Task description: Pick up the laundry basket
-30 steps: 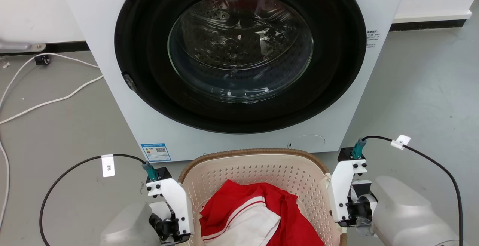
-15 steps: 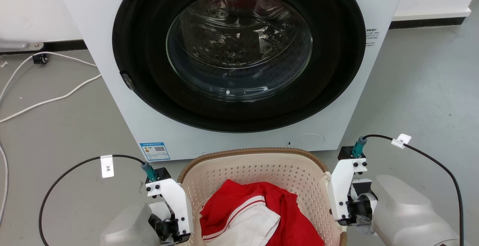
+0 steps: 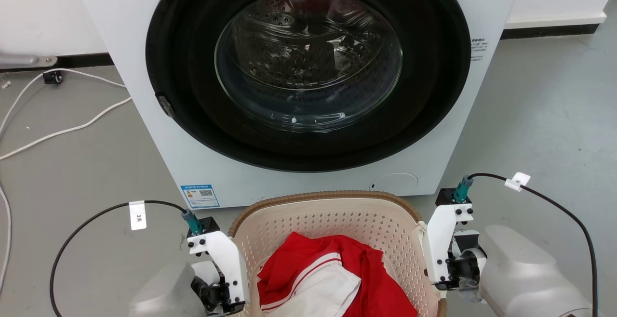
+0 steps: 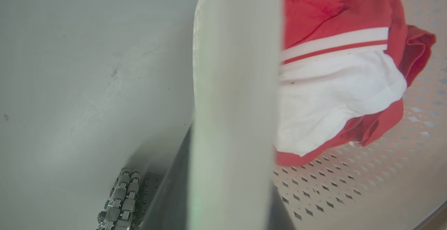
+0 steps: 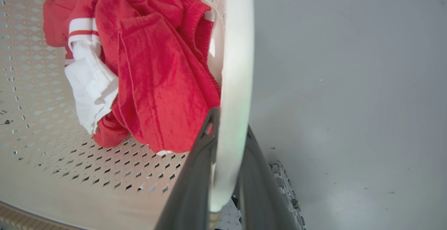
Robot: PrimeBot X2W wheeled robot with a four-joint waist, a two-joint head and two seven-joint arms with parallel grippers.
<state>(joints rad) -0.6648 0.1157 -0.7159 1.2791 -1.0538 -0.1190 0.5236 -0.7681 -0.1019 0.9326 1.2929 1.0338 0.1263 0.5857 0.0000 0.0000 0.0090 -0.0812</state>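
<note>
The laundry basket point(image 3: 332, 223), cream with perforated walls and a brown woven rim, sits low in the head view just in front of the washing machine. A red and white garment point(image 3: 323, 281) lies inside it. In the left wrist view my left gripper point(image 4: 232, 184) is shut on the basket's white side handle point(image 4: 237, 83), with a dark finger on each side. My right gripper point(image 5: 227, 153) is likewise shut on the opposite white handle point(image 5: 237, 65). In the head view both white wrist brackets point(image 3: 224, 259) point(image 3: 441, 244) flank the basket. Whether the basket rests on the floor cannot be told.
A white front-loading washing machine point(image 3: 308, 81) with its round glass door shut stands directly behind the basket. White cables point(image 3: 62, 129) trail over the grey floor at the left. Black cables point(image 3: 554, 206) loop from both wrists. Bare floor lies to the right.
The head view has shifted very slightly. Both grippers and the basket stay where they were.
</note>
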